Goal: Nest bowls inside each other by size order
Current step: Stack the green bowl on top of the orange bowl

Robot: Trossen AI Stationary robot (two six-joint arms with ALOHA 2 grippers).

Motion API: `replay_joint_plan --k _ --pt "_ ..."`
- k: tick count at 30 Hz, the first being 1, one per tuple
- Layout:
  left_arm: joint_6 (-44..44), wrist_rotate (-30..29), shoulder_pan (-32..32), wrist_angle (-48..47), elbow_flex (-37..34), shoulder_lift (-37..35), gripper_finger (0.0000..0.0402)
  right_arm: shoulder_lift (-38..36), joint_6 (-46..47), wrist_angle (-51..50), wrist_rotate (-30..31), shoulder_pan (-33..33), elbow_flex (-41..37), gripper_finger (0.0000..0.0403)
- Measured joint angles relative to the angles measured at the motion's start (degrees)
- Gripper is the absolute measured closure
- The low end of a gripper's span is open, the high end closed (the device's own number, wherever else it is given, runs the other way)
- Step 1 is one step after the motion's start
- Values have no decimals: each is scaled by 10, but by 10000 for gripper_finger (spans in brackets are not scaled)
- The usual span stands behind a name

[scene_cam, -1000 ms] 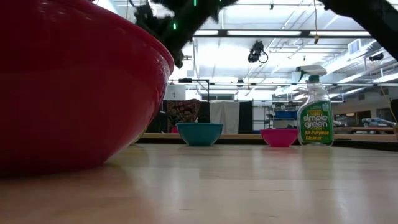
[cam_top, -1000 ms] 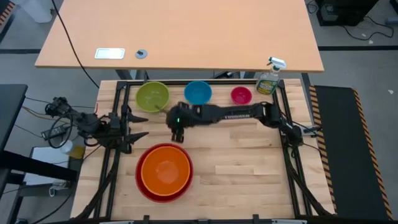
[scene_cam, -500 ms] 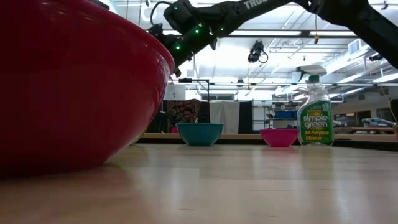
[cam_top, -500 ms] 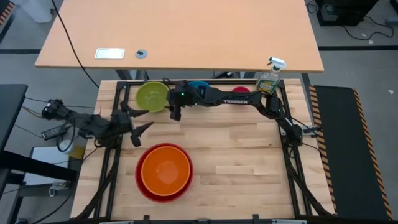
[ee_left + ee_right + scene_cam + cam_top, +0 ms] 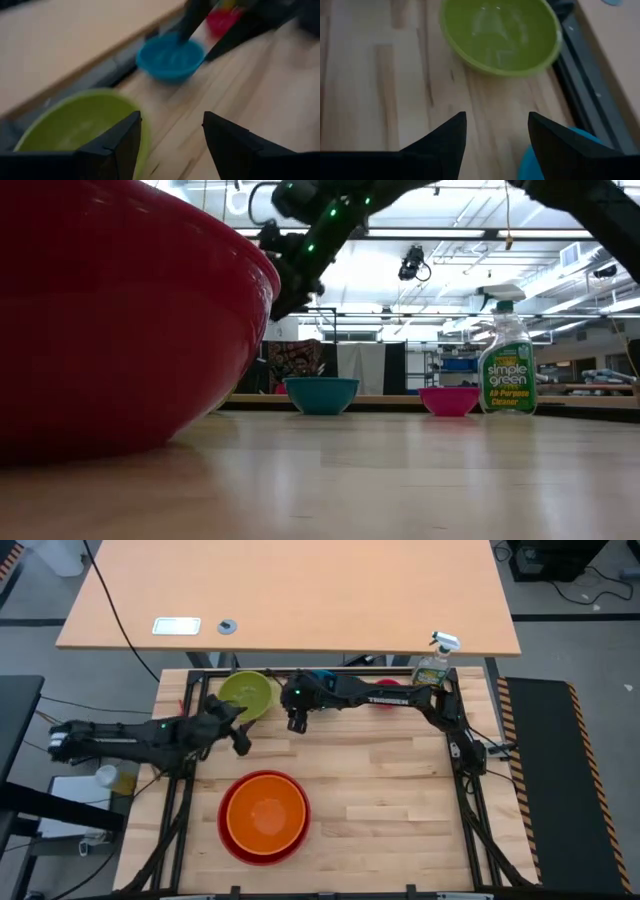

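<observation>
The orange bowl (image 5: 265, 808) sits nested in the red bowl (image 5: 240, 845) at the near middle; the red bowl (image 5: 120, 320) fills the left of the low view. The lime green bowl (image 5: 245, 695), blue bowl (image 5: 170, 57) and magenta bowl (image 5: 448, 400) stand in a row along the far edge. My left gripper (image 5: 236, 728) is open and empty just near of the green bowl (image 5: 75, 125). My right gripper (image 5: 297, 722) is open and empty between the green bowl (image 5: 500, 35) and the blue bowl (image 5: 540, 160); its arm covers most of the blue and magenta bowls from above.
A spray bottle (image 5: 432, 665) of yellowish cleaner stands at the far right corner, next to the magenta bowl; it also shows in the low view (image 5: 506, 365). Bare wooden tabletop (image 5: 400, 800) lies right of the red bowl. A black frame rail (image 5: 300, 672) runs along the far edge.
My right gripper has drawn away from the orange and red bowls toward the far edge and stands by the green and blue bowls. My left gripper has reached toward the right and far edges, up to the green bowl's near side. No bowl has moved.
</observation>
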Motion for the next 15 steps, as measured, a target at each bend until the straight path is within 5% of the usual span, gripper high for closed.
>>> replay_joint_plan --k 7,15 --pt "18 156 144 -36 21 99 202 -39 -5 -11 -23 1 1 188" --pt "84 173 189 -120 107 239 203 -23 -9 -9 -63 7 -6 188"
